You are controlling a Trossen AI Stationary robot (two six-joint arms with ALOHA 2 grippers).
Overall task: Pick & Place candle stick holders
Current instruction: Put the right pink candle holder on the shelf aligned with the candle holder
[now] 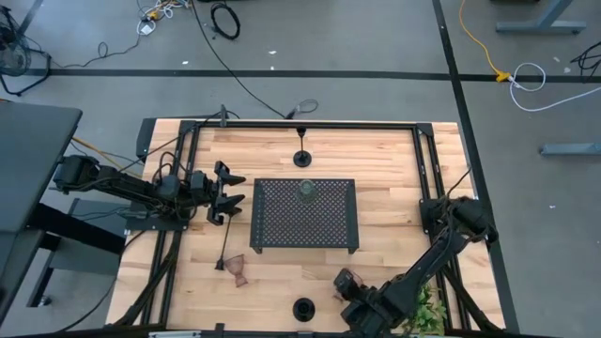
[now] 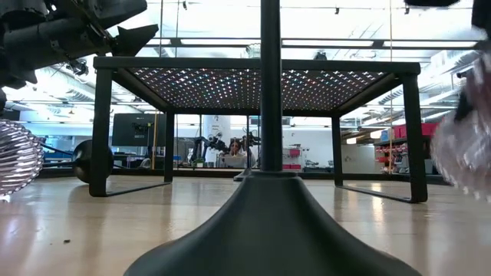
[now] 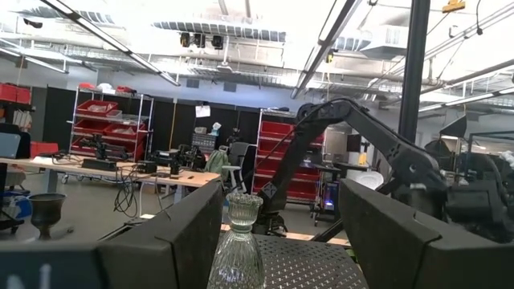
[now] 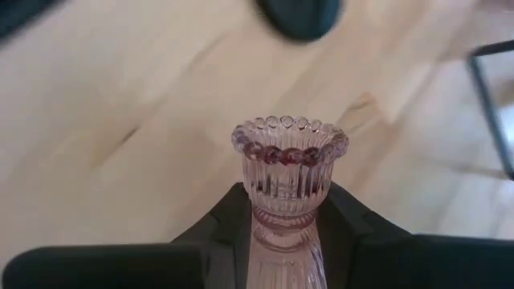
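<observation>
At the near edge of the counter (image 1: 394, 160), the right gripper (image 4: 283, 210) has its fingers clamped on the waist of a pinkish glass holder (image 4: 287, 164), its beaded cup standing upright between them; in the high view that gripper sits low beside the small leafy plant (image 1: 430, 310). The left gripper (image 1: 228, 192) hovers just off the left side of the black perforated tray (image 1: 329, 235) with its fingers spread and nothing between them, aimed toward the pale green glass holder (image 1: 306, 192) that already stands on the tray's top. So, as I judge it, one holder looks placed, one is in hand, and the rest wait: a black holder (image 1: 301, 159) stands beyond the tray, a second black holder (image 1: 303, 309) sits at the near edge just beside the right gripper, another pinkish glass holder (image 1: 239, 275) rests left of the tray's front, and a thin black stem (image 1: 224, 246) lies beside it, likely the third black one tipped over. That leaves most of the work ahead if the tray is the goal. The counter is pale wood planking framed by dark rails; beyond it is a grey floor with loose cables (image 1: 225, 19), and the wrist view shows an open workshop with red bins on shelving (image 3: 108, 120) and desks.
</observation>
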